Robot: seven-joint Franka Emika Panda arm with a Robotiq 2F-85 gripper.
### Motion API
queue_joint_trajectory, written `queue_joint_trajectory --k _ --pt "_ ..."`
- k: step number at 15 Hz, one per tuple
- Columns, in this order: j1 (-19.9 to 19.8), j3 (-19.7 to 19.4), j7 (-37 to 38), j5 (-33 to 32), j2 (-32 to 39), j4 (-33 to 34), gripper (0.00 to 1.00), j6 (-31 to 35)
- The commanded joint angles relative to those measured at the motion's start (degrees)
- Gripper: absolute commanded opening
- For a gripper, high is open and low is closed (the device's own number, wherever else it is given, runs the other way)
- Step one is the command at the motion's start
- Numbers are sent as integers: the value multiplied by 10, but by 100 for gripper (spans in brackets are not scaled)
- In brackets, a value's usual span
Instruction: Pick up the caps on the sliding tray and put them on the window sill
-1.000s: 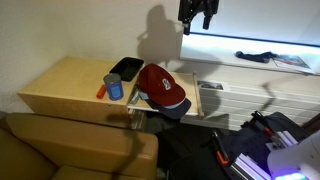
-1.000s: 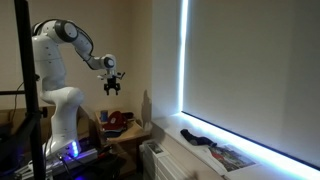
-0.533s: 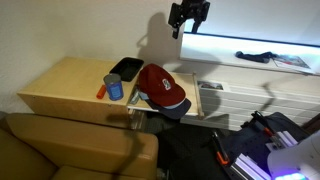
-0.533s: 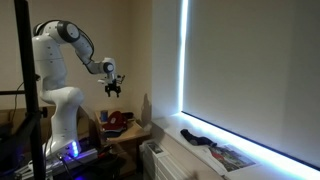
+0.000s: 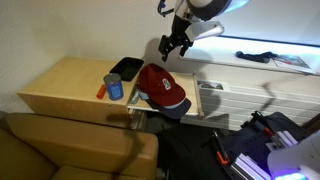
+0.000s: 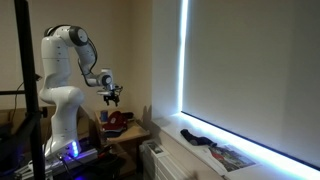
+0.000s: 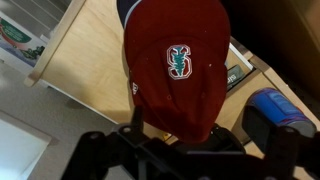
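The dark red cap (image 5: 160,86) lies on the sliding tray (image 5: 196,102), a pale board at the desk's end. It covers most of the navy cap (image 5: 172,110), whose edge shows beneath it. My gripper (image 5: 172,46) hangs open and empty in the air above the red cap, not touching it. In the wrist view the red cap (image 7: 178,62) with its green emblem fills the middle, a strip of the navy cap (image 7: 124,8) shows at the top, and the tray (image 7: 88,50) lies under them, with my gripper (image 7: 195,135) dark at the bottom. The window sill (image 5: 225,62) runs white under the window.
A blue can (image 5: 115,87), an orange item (image 5: 101,92) and a black dish (image 5: 125,68) sit on the wooden desk (image 5: 60,85). A dark object (image 5: 255,55) and papers lie on the sill. A brown sofa (image 5: 70,145) stands in front.
My gripper has come down and away from the window, from high beside the sill to just above the red cap. The caps have not moved.
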Motion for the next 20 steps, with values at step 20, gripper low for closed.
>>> queue_joint_trajectory --k 20 --pt "26 -22 22 -10 189 27 100 116"
